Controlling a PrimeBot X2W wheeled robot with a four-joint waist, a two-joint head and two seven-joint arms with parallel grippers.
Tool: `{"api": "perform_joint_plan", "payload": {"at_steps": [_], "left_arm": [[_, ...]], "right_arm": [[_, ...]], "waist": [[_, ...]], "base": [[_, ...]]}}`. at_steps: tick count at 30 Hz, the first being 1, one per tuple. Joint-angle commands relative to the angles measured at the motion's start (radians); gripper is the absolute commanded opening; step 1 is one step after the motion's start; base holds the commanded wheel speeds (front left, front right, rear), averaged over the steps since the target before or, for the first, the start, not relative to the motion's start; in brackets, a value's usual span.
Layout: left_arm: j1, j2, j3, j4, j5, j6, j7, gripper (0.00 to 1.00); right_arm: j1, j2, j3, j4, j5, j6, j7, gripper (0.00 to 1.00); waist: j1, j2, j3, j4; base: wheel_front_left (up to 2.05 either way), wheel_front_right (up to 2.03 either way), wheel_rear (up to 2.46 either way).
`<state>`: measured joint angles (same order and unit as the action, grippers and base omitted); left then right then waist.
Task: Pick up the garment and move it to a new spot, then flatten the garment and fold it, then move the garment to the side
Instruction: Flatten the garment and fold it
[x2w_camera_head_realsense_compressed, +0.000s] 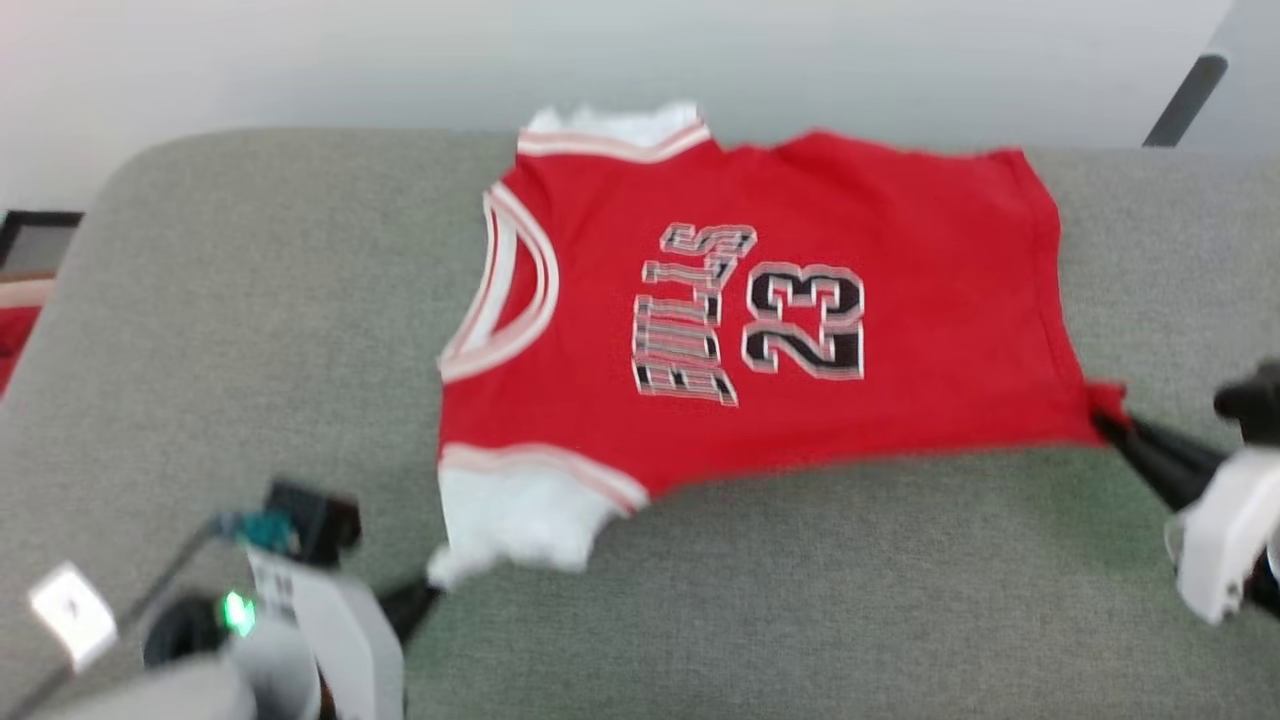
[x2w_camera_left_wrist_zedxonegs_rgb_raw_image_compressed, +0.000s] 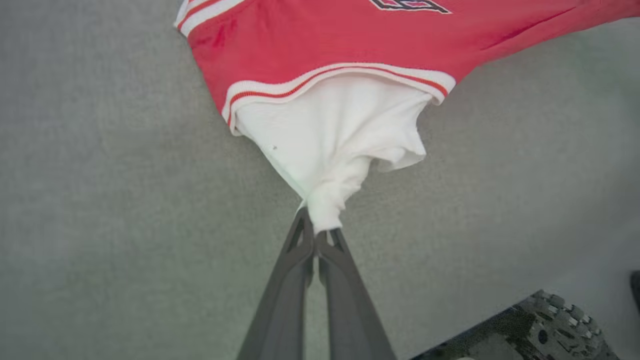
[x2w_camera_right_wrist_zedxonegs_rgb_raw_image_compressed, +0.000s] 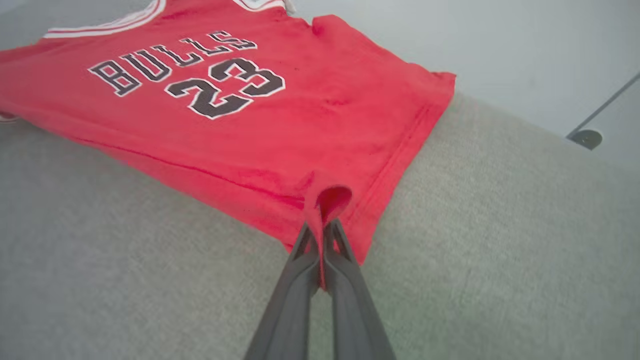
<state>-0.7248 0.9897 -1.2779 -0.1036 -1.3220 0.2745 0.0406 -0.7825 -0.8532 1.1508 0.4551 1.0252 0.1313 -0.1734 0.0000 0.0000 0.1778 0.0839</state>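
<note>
The garment (x2w_camera_head_realsense_compressed: 760, 310) is a red jersey with white sleeves and a black "BULLS 23" print, spread face up across the grey surface, collar toward the left. My left gripper (x2w_camera_head_realsense_compressed: 432, 592) is shut on the tip of its near white sleeve (x2w_camera_left_wrist_zedxonegs_rgb_raw_image_compressed: 330, 145), which is pulled into a bunched point at the fingertips (x2w_camera_left_wrist_zedxonegs_rgb_raw_image_compressed: 316, 235). My right gripper (x2w_camera_head_realsense_compressed: 1110, 418) is shut on the near corner of the red hem (x2w_camera_right_wrist_zedxonegs_rgb_raw_image_compressed: 325, 200), and the cloth puckers up between the fingers there. In the right wrist view the garment (x2w_camera_right_wrist_zedxonegs_rgb_raw_image_compressed: 240, 110) lies flat beyond the pinch.
The grey fabric surface (x2w_camera_head_realsense_compressed: 250, 330) has a rounded far left corner and a far edge right behind the garment. A pale floor lies beyond it, with a dark slanted leg (x2w_camera_head_realsense_compressed: 1185, 100) at the upper right. Bare grey surface lies in front of the garment.
</note>
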Motion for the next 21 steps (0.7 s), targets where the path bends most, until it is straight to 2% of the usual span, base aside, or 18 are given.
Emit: {"api": "perform_joint_plan", "payload": {"at_steps": [1, 6, 11, 16, 21], "left_arm": [[0.067, 0.019, -0.001, -0.051, -0.033, 0.049, -0.013, 0.00], [0.201, 0.050, -0.001, -0.165, -0.115, 0.153, -0.066, 0.00], [0.332, 0.052, 0.002, -0.252, -0.216, 0.231, -0.127, 0.00], [0.427, 0.062, 0.013, -0.318, -0.286, 0.291, -0.193, 0.00], [0.412, 0.102, 0.032, -0.356, -0.253, 0.331, -0.228, 0.00]], "right_arm": [[0.057, -0.021, -0.014, -0.028, 0.013, -0.001, 0.006, 0.00], [0.200, -0.064, -0.039, -0.105, 0.038, -0.001, 0.023, 0.00], [0.344, -0.098, -0.083, -0.172, 0.064, -0.001, 0.029, 0.00], [0.475, -0.116, -0.141, -0.224, 0.085, -0.001, 0.032, 0.00], [0.559, -0.104, -0.226, -0.260, 0.085, -0.001, 0.040, 0.00]], "waist": [[0.0000, 0.0000, -0.022, 0.014], [0.0000, 0.0000, -0.035, 0.023], [0.0000, 0.0000, -0.036, 0.028], [0.0000, 0.0000, -0.024, 0.025], [0.0000, 0.0000, -0.007, 0.009]], "base": [[0.00, 0.00, 0.00], [0.00, 0.00, 0.00], [0.00, 0.00, 0.00], [0.00, 0.00, 0.00], [0.00, 0.00, 0.00]]}}
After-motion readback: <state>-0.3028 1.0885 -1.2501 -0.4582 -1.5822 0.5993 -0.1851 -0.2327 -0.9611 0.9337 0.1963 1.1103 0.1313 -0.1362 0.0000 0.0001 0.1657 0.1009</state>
